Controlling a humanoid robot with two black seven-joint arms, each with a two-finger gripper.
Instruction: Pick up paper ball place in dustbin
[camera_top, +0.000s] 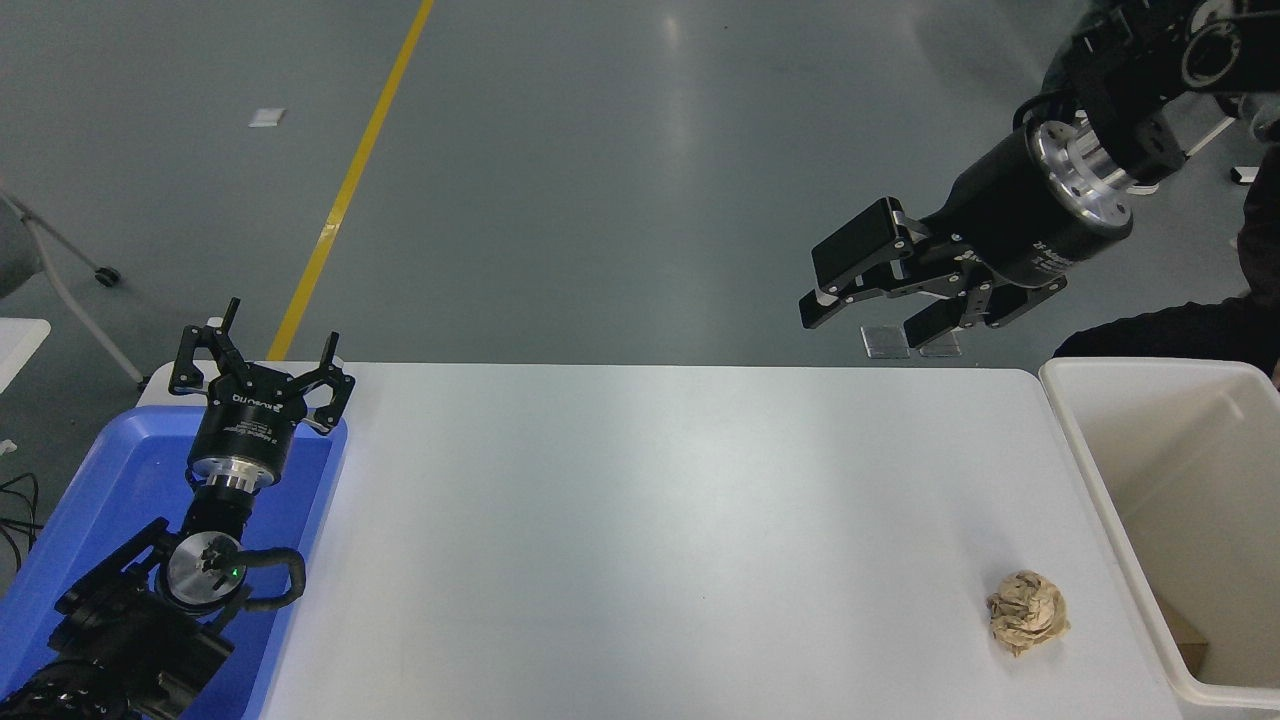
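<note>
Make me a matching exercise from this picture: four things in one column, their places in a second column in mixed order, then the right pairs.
Things:
1. paper ball
2. dustbin
3. left gripper
4. right gripper

Places:
A. over the blue tray at the table's left end
B. raised past the table's far edge, fingers apart
C. on the white table, near its right front corner
D. against the table's right end

Pairs: 1-C, 2-D, 3-A, 4-B
</note>
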